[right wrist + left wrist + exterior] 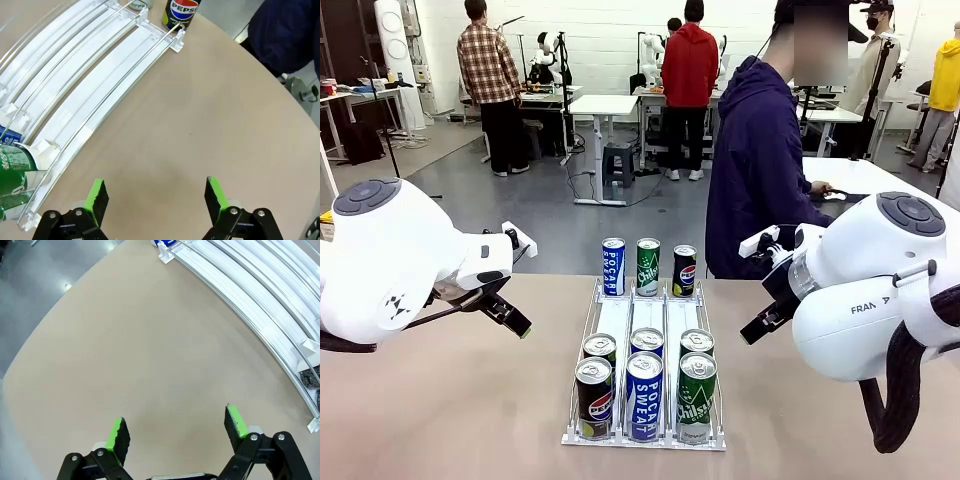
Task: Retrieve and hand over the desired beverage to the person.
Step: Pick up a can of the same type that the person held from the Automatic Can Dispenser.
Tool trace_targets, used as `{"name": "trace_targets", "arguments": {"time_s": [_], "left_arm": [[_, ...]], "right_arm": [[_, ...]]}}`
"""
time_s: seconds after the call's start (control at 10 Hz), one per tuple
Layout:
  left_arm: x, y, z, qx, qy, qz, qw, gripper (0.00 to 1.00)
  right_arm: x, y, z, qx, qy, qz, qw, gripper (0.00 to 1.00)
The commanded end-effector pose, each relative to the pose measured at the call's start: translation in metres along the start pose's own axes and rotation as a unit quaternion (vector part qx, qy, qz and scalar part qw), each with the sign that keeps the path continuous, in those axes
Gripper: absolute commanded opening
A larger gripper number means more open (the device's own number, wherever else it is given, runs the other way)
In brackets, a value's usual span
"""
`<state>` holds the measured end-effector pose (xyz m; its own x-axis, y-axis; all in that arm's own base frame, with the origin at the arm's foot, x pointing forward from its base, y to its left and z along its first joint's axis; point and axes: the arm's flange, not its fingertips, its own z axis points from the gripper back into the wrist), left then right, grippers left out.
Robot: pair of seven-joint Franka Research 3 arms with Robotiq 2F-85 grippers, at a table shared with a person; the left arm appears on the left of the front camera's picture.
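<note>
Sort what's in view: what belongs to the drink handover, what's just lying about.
Belongs: can rack, its nine cans, person in the navy hoodie, left gripper and right gripper, both open.
Just about: white table, stool, person in red hoodie, person in plaid shirt, all far behind.

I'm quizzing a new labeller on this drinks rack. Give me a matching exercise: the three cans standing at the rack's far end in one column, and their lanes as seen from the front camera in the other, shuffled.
Cans at the far end of the rack:
1. blue can
2. green can
3. black can

Lanes:
a. right lane
b. left lane
c. middle lane

Pairs: 1-b, 2-c, 3-a.
</note>
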<state>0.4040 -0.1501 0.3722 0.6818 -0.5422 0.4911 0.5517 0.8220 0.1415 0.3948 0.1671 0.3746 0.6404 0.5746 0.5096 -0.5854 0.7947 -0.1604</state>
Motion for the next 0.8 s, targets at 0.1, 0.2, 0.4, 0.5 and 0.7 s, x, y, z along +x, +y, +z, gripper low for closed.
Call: {"name": "trace_targets", "arguments": {"time_s": [0.1, 0.2, 0.4, 0.5, 0.7], "left_arm": [[0.0, 0.0001, 0.0, 0.0, 0.0, 0.0, 1.0, 1.0], [0.0, 0.0001, 0.0, 0.0, 0.0, 0.0, 1.0, 1.0], [0.0, 0.0001, 0.0, 0.0, 0.0, 0.0, 1.0, 1.0], [0.0, 0.0001, 0.0, 0.0, 0.0, 0.0, 1.0, 1.0], [0.0, 0.0001, 0.0, 0.0, 0.0, 0.0, 1.0, 1.0]], "right_arm": [[0.0, -0.0001, 0.0, 0.0, 0.0, 0.0, 1.0, 1.0], [0.0, -0.0001, 0.0, 0.0, 0.0, 0.0, 1.0, 1.0], [0.0, -0.0001, 0.0, 0.0, 0.0, 0.0, 1.0, 1.0], [0.0, -0.0001, 0.0, 0.0, 0.0, 0.0, 1.0, 1.0], [0.0, -0.0001, 0.0, 0.0, 0.0, 0.0, 1.0, 1.0]]}}
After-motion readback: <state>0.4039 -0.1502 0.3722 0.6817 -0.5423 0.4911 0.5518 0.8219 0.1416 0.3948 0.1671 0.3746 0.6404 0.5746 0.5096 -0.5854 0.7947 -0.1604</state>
